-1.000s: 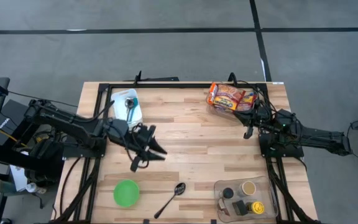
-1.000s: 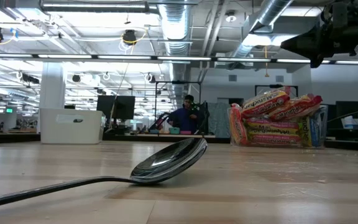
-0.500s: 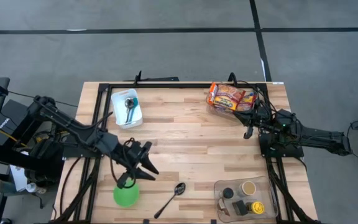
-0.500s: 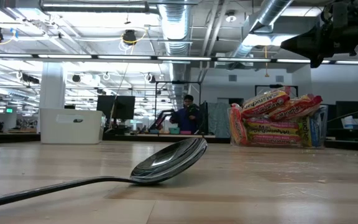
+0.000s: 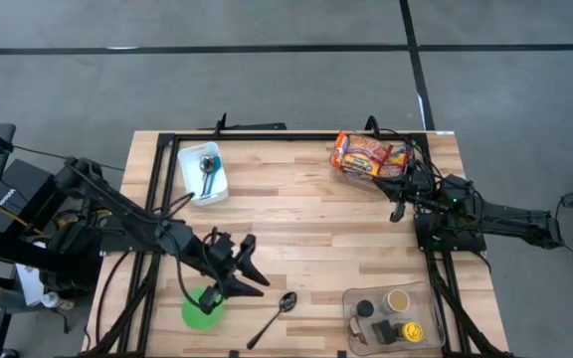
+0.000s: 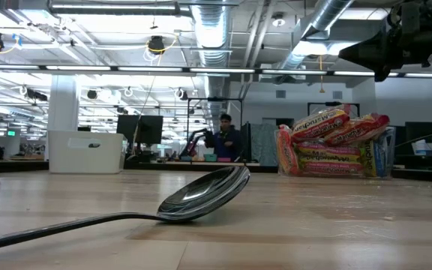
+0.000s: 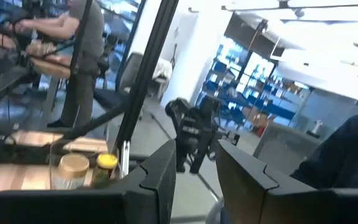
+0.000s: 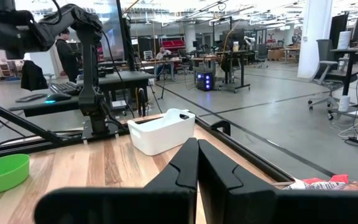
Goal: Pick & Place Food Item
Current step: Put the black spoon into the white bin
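I have the left gripper [image 5: 250, 278] hanging over the green bowl [image 5: 202, 309] near the surface's front-left corner, jaws partly apart and apparently empty, while the right gripper [image 5: 396, 212], jaws together, waits beside the snack pack [image 5: 368, 155] at the back edge.

Near front edge: bowl [image 5: 200, 309] left, spoon [image 5: 275, 316] beside it, tray of jars [image 5: 394, 316] right; at back: tub [image 5: 205, 173] holding a utensil left, snack pack [image 5: 368, 155] right; left gripper [image 5: 250, 278] between bowl and spoon.
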Action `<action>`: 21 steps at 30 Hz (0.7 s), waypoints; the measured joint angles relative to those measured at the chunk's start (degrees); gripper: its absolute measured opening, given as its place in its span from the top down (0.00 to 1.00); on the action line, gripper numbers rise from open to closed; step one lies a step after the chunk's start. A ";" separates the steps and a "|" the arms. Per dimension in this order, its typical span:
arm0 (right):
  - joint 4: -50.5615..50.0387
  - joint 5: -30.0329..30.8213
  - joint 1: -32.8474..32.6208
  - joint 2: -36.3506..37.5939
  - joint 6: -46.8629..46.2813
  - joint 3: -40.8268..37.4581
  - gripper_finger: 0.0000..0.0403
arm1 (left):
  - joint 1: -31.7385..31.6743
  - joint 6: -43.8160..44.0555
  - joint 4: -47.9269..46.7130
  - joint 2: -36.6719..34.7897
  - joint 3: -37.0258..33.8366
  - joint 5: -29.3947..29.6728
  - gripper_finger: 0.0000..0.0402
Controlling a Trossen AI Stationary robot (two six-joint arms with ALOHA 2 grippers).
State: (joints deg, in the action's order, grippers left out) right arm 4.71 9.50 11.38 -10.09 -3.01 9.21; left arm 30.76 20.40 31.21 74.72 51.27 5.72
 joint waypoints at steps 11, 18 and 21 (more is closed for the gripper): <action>0.00 0.00 0.00 0.00 0.00 0.02 1.00 | -0.78 -0.67 3.61 10.68 8.65 0.02 0.73; 0.00 -0.02 0.00 0.00 0.00 0.02 1.00 | -0.90 -1.96 3.44 16.89 16.53 0.08 0.73; 0.00 -0.01 0.00 0.00 0.00 0.02 1.00 | -0.80 -1.67 3.47 19.42 19.87 0.06 0.73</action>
State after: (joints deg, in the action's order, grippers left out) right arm 4.71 9.49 11.38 -10.09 -3.01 9.23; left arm 29.97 18.73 34.68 94.14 71.13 5.78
